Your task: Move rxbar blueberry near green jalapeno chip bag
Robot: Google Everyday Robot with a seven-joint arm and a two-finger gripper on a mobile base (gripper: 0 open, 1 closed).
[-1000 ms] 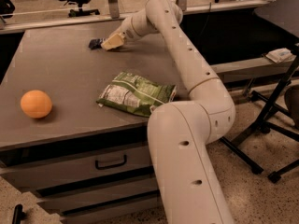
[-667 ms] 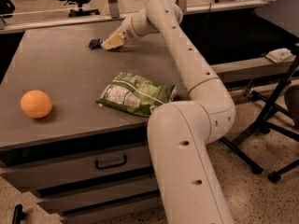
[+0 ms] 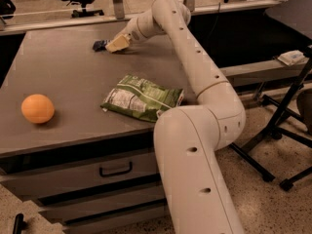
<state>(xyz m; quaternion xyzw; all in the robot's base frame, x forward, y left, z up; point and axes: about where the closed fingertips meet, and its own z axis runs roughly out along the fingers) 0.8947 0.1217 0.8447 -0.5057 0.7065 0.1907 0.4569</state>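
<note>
Nothing has shifted since a second ago: the arm reaches over the grey table (image 3: 68, 77) to its far edge as before. The gripper (image 3: 117, 44) sits low there, tip pointing left and right against the dark blue snack bar (image 3: 100, 45). The bar pokes out just beyond the tip on the tabletop. Whether the gripper has hold of the bar, I cannot tell. The green chip bag (image 3: 142, 97) lies flat well apart, nearer the front edge. An orange (image 3: 37, 108) rests off to the left.
</note>
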